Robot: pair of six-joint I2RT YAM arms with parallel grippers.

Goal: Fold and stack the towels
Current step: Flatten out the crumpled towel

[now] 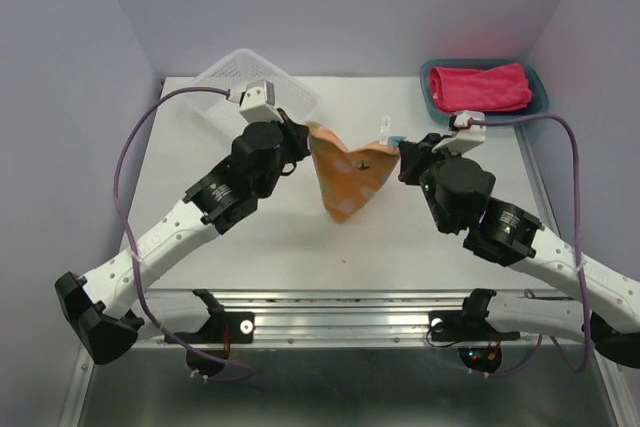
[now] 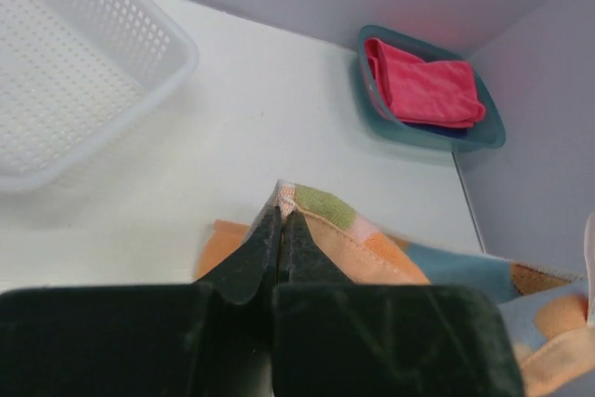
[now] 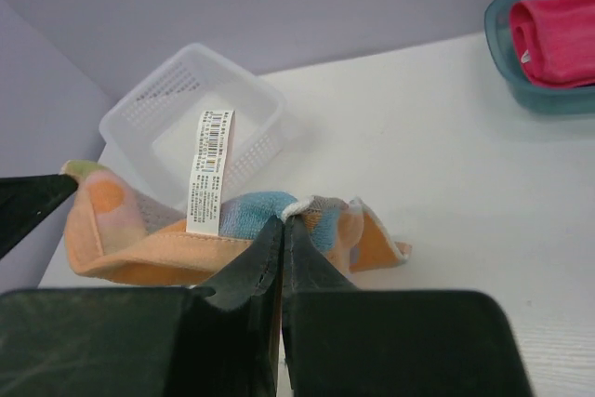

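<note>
Now, in the top view, the peach towel (image 1: 348, 175) hangs between the two arms over the table (image 1: 250, 247). One upper corner is in the left claw (image 1: 308, 133) and the other is in the right claw (image 1: 401, 155). The towel sags in the middle down to a point; I cannot tell whether this point touches the table. If it is laid down like this, I think it can land wrinkled or fold crooked. The pink towel (image 1: 480, 87) lies folded in the teal tray (image 1: 540, 99), well apart.

In the left wrist view, the grip is only on the very tip of the corner, so a pull to the side could make the cloth slip out. The left claw is pressed together, pinching this corner.

In the right wrist view, the white label (image 3: 210, 170) stands up from the towel's edge and could end up on the outside of the fold. The right claw is also closed tight, pinching the opposite corner with little cloth between its tips. The white basket (image 3: 191, 109) stands behind the towel.
</note>
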